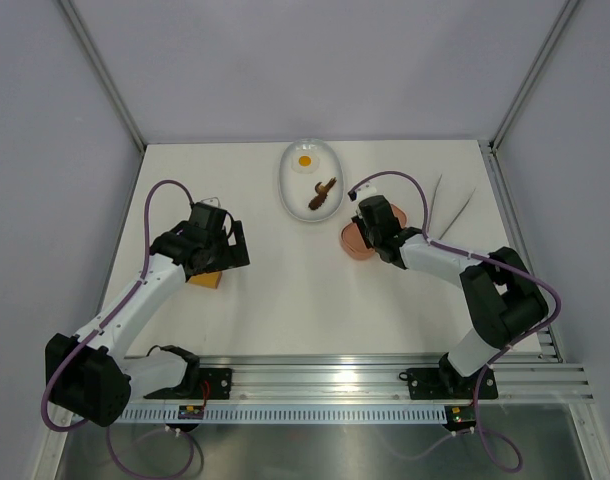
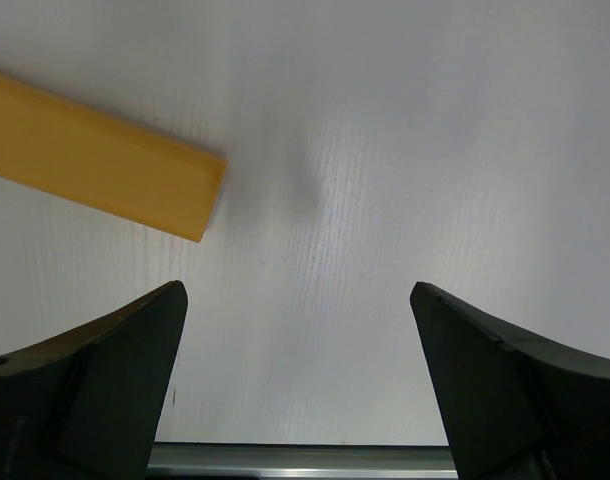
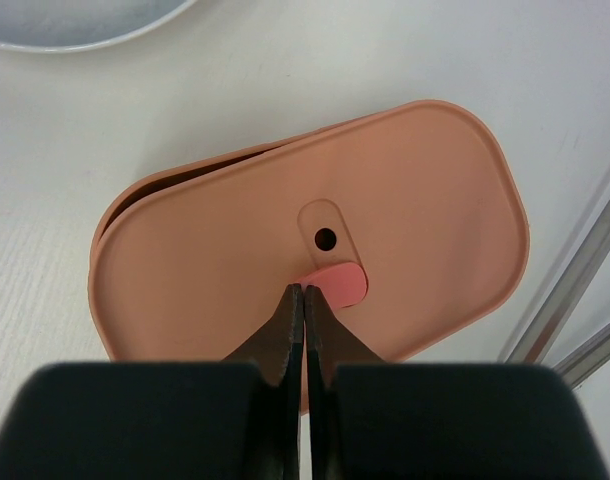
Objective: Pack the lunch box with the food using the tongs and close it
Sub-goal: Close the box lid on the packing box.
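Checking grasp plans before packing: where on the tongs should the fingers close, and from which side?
Probably mid-length on the tongs, straight down from above, the right fingers astride both prongs. They lie flat on the table in a narrow V joined at the near end, so squeezing across there holds and works them.

White arms (image 1: 135, 300) w/ black joints, purple cables (image 1: 166, 183), black wedge fingers (image 2: 105, 390).

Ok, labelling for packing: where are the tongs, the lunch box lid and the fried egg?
tongs (image 1: 436, 205): top view, both slim arms.
lunch box lid (image 3: 405, 190): right wrist view, flat top.
fried egg (image 1: 305, 160): top view, yolk.
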`<state>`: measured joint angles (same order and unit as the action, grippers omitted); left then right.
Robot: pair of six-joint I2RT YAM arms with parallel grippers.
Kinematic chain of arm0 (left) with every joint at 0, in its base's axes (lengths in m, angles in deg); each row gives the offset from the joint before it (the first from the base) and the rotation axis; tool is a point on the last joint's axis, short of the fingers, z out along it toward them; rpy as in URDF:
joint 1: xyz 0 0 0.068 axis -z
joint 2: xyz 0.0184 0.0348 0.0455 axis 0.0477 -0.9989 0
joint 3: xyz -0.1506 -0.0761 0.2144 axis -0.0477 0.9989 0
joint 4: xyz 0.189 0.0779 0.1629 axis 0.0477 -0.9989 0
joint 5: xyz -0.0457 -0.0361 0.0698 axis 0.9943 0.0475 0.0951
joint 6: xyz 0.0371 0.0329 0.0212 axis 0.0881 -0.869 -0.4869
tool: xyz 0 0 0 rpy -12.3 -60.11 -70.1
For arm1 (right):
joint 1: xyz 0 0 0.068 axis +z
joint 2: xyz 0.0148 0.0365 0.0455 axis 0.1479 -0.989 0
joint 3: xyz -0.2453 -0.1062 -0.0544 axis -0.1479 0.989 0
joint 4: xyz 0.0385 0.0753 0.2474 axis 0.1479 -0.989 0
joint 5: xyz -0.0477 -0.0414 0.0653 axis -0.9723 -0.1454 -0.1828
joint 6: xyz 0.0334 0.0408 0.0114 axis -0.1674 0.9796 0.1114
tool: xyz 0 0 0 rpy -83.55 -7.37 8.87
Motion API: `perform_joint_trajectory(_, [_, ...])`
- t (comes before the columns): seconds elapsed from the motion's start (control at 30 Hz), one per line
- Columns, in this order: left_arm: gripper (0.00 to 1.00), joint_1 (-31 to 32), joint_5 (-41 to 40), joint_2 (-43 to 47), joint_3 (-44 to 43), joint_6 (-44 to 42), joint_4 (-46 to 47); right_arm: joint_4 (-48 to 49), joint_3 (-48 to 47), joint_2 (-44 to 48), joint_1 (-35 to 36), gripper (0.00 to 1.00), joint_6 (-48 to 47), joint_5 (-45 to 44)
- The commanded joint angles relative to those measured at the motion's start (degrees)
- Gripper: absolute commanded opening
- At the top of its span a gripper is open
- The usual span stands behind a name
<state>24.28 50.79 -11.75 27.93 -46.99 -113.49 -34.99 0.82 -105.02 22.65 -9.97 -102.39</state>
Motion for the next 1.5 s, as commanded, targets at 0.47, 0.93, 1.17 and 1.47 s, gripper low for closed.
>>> perform_joint_trajectory(0.47, [0.99, 0.3, -1.8, 1.3, 0.0, -1.0, 0.7, 2.6, -3.7, -1.4, 0.7, 0.0, 3.9, -0.9])
perform_joint_trajectory(0.93, [0.99, 0.2, -1.9, 0.8, -0.4, -1.0, 0.6, 3.0, -5.0, -2.2, 0.7, 0.0, 6.4, -4.0])
perform_joint_trajectory(1.17, [0.99, 0.2, -1.9, 0.8, -0.4, -0.9, 0.5, 2.2, -5.8, -2.4, 0.7, 0.0, 9.5, -4.3])
perform_joint_trajectory(1.47, [0.99, 0.2, -1.9, 0.8, -0.4, -1.0, 0.5, -0.2, -7.6, -2.2, 0.7, 0.0, 13.5, -7.4])
